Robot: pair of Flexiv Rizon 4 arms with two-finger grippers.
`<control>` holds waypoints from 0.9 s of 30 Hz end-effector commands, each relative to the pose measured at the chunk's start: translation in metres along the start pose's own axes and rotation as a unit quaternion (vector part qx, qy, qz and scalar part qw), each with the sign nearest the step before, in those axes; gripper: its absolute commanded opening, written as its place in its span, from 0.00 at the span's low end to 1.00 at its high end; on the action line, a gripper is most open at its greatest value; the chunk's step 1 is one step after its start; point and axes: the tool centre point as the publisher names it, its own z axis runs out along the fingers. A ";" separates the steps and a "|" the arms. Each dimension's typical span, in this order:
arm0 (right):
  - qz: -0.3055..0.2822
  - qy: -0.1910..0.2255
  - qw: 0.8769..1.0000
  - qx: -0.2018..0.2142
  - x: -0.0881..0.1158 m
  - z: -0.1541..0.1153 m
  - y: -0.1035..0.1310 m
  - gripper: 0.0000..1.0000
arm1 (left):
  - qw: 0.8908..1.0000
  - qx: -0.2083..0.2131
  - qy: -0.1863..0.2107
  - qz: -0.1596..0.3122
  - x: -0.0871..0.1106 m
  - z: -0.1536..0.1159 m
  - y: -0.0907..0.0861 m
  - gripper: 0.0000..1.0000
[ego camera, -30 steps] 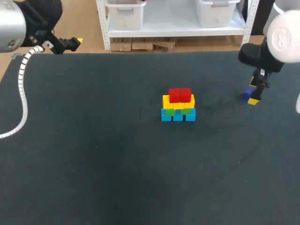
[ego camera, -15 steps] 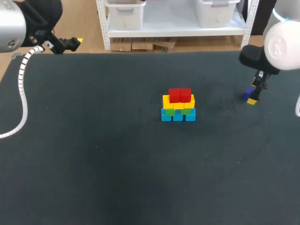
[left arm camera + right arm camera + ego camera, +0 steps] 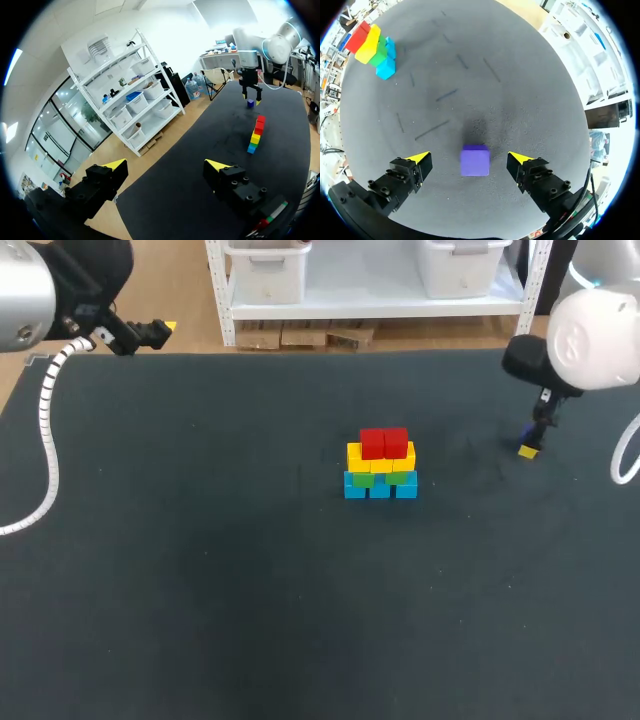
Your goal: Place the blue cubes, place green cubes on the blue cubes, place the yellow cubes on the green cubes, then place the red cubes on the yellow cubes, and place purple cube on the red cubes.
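In the head view, a stack stands near the middle of the dark table (image 3: 200, 590). It has 4 layers: blue cubes (image 3: 380, 489) at the base, green cubes (image 3: 400, 478) on them, yellow cubes (image 3: 381, 458) above those, and 2 red cubes (image 3: 384, 443) side by side on top. Nothing lies on the red cubes. The right gripper (image 3: 530, 446) hangs low over the table, well to the right of the stack. The left gripper (image 3: 152, 333) sits at the far left corner, well away from everything.

In the left wrist view, the left gripper's 2 yellow-tipped fingers stand wide apart with nothing between them. Far ahead of them the stack shows as a thin coloured column. Beyond it, the purple cube (image 3: 250, 103) lies on the table directly under the right gripper.

In the right wrist view, the purple cube rests flat on the table between the right gripper's 2 spread fingers, with a clear gap on each side. The jaws are open and not touching it. The stack stands well ahead and off to one side.

By my reading, 4 of the 5 layers are done. What is left is to close on the purple cube, carry it to the stack and set it on the red cubes.
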 end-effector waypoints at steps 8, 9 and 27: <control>0.002 0.010 1.000 -0.017 0.001 0.005 -0.006 0.27 | 1.000 0.002 -0.002 0.001 0.000 0.001 0.001 1.00; 0.003 0.010 1.000 -0.018 0.002 0.006 -0.006 0.21 | 1.000 0.002 -0.002 0.001 0.000 0.001 0.001 1.00; -0.107 -0.019 0.994 0.020 -0.013 -0.089 0.021 0.00 | 1.000 0.002 -0.002 0.001 0.000 0.001 0.001 1.00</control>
